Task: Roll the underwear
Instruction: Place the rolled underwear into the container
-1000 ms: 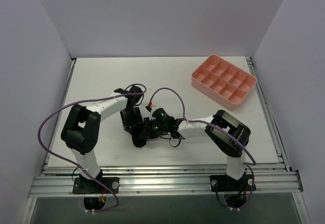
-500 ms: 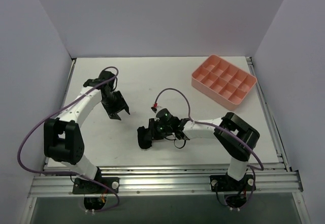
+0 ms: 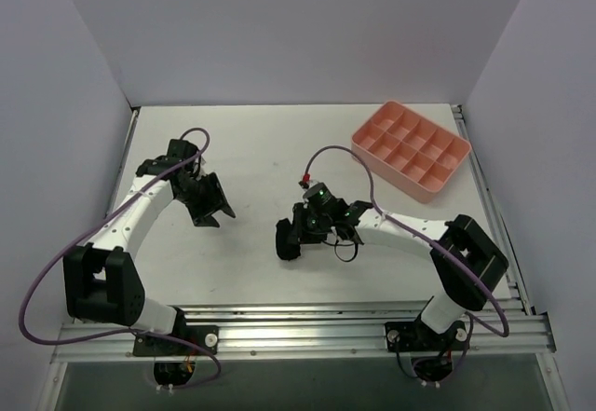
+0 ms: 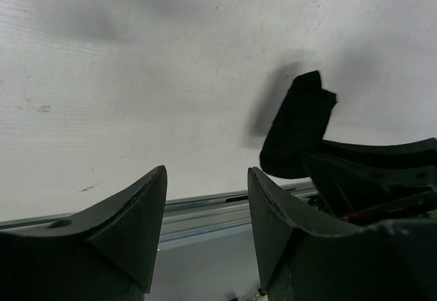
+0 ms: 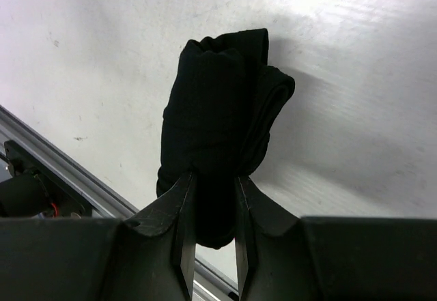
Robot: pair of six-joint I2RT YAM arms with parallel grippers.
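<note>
Robot lab cell: plain white walls [image 3: 298, 29], white table [image 3: 270, 141], aluminium rail [image 3: 298, 338].

White table [image 3: 279, 131] — pale grey walls [image 3: 298, 29] on three sides, evenly lit.

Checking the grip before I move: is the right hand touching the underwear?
Touching. In the right wrist view, the right hand clamps the rolled underwear between both fingers.
</note>
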